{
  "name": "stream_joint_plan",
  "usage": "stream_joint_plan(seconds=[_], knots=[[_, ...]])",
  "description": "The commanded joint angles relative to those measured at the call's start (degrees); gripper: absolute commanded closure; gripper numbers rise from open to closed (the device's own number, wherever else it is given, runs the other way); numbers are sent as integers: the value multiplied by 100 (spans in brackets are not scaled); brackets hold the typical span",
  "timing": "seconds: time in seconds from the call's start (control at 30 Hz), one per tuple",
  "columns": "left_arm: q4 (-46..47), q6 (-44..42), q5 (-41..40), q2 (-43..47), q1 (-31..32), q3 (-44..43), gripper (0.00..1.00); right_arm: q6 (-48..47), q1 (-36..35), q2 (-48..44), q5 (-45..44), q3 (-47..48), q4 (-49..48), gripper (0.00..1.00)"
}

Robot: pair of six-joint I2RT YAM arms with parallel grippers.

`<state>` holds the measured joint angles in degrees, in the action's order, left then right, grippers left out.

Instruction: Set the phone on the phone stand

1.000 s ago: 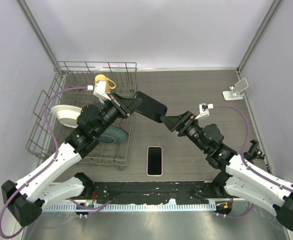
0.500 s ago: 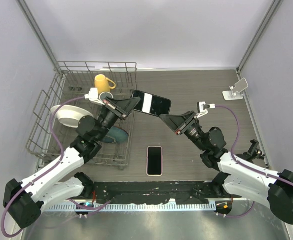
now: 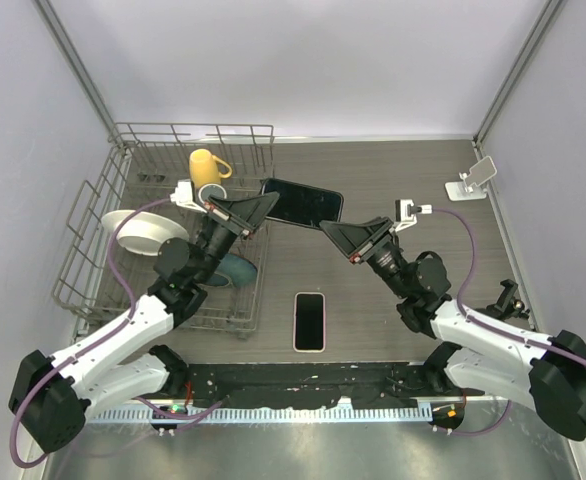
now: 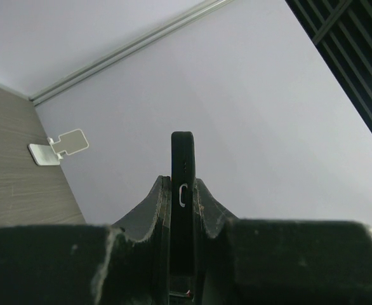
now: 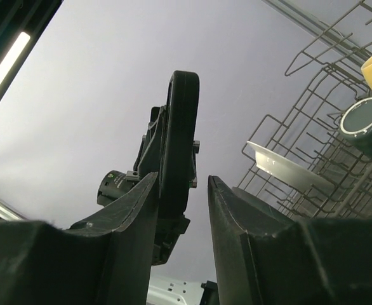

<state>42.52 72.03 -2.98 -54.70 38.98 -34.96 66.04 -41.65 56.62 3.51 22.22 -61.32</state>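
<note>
The phone (image 3: 308, 205) is held in the air above the middle of the table (image 3: 393, 175), clamped edge-on at its left end between the closed jaws of the left gripper (image 3: 267, 206); in the left wrist view its thin edge (image 4: 182, 159) is seen pinched between the two fingers (image 4: 155, 203); the right gripper (image 3: 329, 231) is set at the phone's right end with its jaws parted, the phone (image 5: 181, 121) lying between the fingers (image 5: 141, 203) with a gap seen on one side; the phone stand (image 3: 471, 182) is seen unoccupied at the far right corner; a second phone (image 3: 310, 321) lies flat near the near edge; a dish rack (image 3: 133, 140) fills the far left corner.
</note>
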Motion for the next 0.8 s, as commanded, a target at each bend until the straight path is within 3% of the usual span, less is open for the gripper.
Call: stream_joint_plan(seconds=[0.0,0.17,0.27,0.3,0.37,0.47,0.5,0.6,0.77], knots=[[881,153,-45,65,-5,-29,100,-144,-1,147,-175,318,-477,59],[924,145,-36,108,-5,77,100,-197,8,253,-184,450,-478,66],[907,180,-18,117,-5,112,100,-179,8,332,-184,485,-512,81],[872,206,25,117,-5,121,100,-179,16,341,-158,485,-521,97],[705,154,279,187,-31,121,100,-205,78,323,-53,512,-478,99],[416,-118,894,354,-92,112,53,-451,280,26,272,573,30,99],[241,-180,1000,494,-119,77,30,-591,376,-106,352,591,241,99],[-716,-670,1615,696,-294,-132,15,-768,868,-572,992,740,1173,99],[-3659,-2112,2556,785,-716,-950,10,-1750,1571,-934,2877,1696,3324,99]])
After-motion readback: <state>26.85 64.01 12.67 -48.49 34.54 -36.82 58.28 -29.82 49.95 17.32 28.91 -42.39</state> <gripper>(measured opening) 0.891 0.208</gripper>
